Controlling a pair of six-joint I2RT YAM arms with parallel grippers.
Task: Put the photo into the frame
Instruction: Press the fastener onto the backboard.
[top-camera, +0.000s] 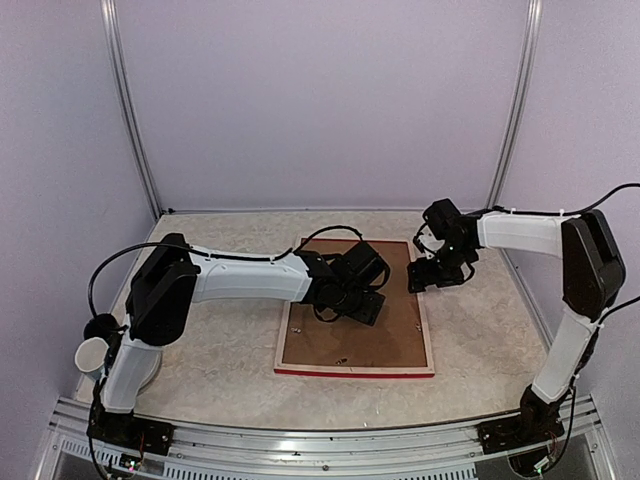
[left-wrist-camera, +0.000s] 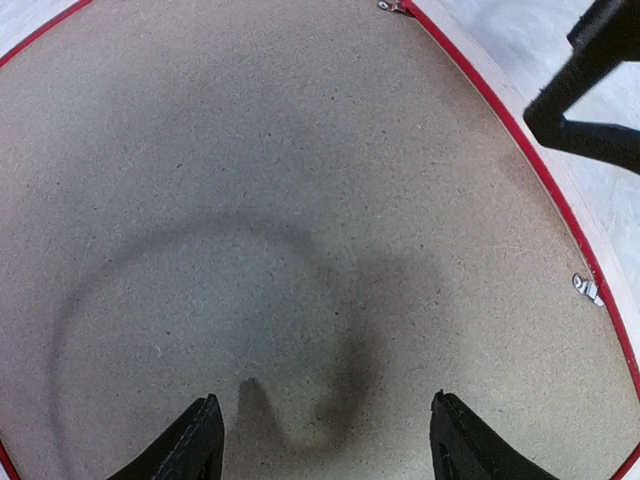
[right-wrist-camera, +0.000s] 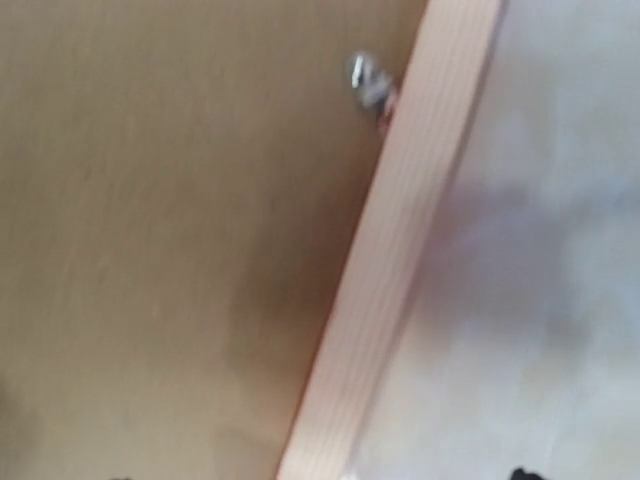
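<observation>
Your frame (top-camera: 354, 371) lies flat on the surface (top-camera: 220, 350), with a board (top-camera: 355, 340) inside. Your left gripper (left-wrist-camera: 325, 440) hangs open right above the board. Your right gripper (top-camera: 432, 275), blurry but seemingly open, is over the frame's right edge.

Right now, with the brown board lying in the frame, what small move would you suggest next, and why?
Probably lower the right claw onto the metal tab on the frame's right rail and turn it. The board sits inside the frame, and that open claw hangs just beside the tab.
</observation>
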